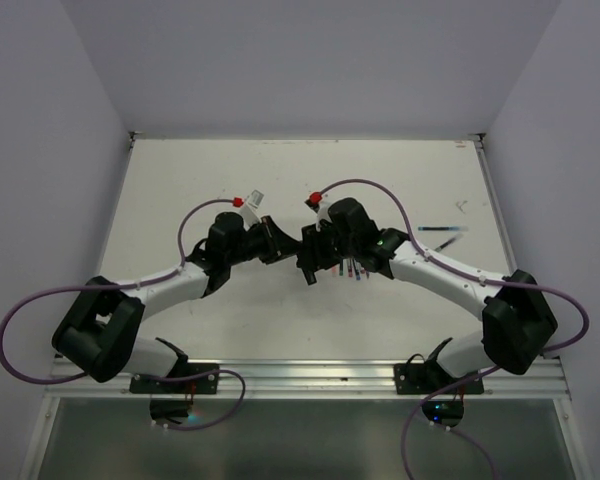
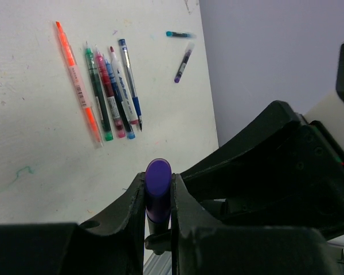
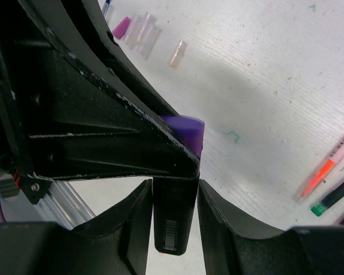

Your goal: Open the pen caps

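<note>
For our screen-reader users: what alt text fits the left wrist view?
The left claw is shut on a purple pen cap. Beyond it, a row of pens lies on the white table.

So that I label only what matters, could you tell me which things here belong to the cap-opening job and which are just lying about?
In the job: purple cap, gripped by the left gripper; dark pen body, between the right gripper's open fingers.
Lying about: row of pens; loose caps, already off; two stray pens.
</note>
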Robot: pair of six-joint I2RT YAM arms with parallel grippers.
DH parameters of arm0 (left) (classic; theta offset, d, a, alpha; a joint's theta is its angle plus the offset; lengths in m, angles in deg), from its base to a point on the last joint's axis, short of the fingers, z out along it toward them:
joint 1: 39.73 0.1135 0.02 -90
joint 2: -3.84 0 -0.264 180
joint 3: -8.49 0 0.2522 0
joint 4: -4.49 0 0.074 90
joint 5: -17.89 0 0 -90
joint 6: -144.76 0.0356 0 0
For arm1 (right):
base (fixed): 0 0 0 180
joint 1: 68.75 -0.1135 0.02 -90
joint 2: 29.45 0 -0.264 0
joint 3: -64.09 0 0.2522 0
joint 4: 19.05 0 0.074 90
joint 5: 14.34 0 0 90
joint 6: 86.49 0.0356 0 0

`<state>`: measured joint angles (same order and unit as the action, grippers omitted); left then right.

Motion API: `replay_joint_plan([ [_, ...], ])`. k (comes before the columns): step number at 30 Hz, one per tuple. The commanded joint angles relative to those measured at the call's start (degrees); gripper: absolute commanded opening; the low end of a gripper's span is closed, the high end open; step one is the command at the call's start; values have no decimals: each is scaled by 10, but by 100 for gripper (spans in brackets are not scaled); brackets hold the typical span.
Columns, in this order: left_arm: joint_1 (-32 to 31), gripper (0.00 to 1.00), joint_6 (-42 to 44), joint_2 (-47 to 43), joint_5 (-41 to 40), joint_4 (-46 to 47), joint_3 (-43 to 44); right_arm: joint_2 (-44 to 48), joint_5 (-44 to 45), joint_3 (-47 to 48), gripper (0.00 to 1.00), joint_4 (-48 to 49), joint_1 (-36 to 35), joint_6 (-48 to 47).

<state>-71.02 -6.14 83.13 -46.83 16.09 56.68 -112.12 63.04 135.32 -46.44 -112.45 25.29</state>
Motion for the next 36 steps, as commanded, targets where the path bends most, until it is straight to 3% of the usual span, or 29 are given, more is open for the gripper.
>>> replay_joint_plan([
  [1, -2, 0, -18, -19, -8, 37, 10, 9, -8, -18, 40, 6, -6, 2],
  [7, -1, 0, -16, -24, -16, 28, 12, 13, -5, -22, 40, 10, -9, 1],
  [8, -1, 0, -15, -24, -16, 27, 12, 14, -3, -25, 31, 11, -10, 2],
  [10, -1, 0, -15, -25, -23, 22, 13, 18, 3, -28, 2, 10, -11, 5],
  [11, -1, 0, -12, -26, -29, 16, 14, 19, 16, -32, 0, 7, -12, 7],
  [17, 41, 0, -3, -11, -74, -56, 57, 45, 102, -83, 0, -11, -75, 38],
  [21, 106, 0, -25, 9, -48, -16, 63, 74, 123, -133, 0, -4, -103, 71],
  [26, 144, 0, -2, 11, -25, 9, 84, 107, 139, -156, 0, -9, -112, 88],
  [27, 147, 0, 14, 8, -26, -7, 91, 112, 175, -153, 0, -17, -111, 88],
  [29, 148, 0, 95, -9, -69, -125, 126, 112, 202, -123, 0, -58, -90, 67],
  [31, 148, 0, 164, -23, -150, -250, 137, 103, 212, -94, 0, -96, -60, 49],
  [34, 154, 0, 227, -68, -277, -360, 122, 95, 194, -77, 0, -113, 62, 20],
  [36, 157, 0, 246, -80, -355, -416, 111, 83, 191, -72, 0, -113, 106, -3],
])
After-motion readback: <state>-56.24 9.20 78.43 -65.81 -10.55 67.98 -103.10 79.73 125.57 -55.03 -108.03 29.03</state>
